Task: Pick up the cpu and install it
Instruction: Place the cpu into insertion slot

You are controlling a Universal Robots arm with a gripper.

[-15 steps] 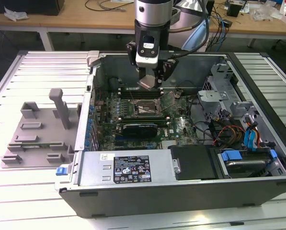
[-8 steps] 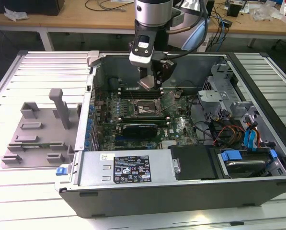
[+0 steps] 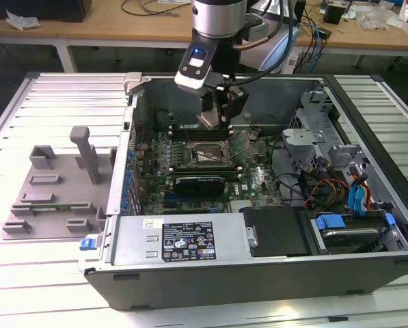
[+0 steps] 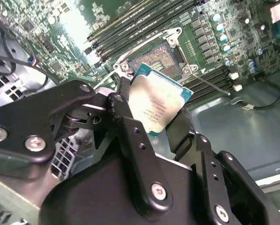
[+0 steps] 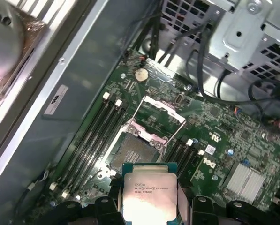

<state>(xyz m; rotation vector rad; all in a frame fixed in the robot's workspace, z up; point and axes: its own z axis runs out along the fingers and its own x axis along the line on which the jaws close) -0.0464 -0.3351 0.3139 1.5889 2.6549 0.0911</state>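
The cpu (image 4: pixel 161 103) sits clamped by its edges between the fingers (image 4: pixel 125 126), with the open socket (image 5: pixel 130 152) beyond their tips. It looks askew to the socket, so seating it crooked could bend the contacts.

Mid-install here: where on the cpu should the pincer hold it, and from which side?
By two opposite edges, as the pincer holds the cpu now. It's a thin flat square, so only its rim offers purchase; coming from the side away from the socket should keep the underside free.
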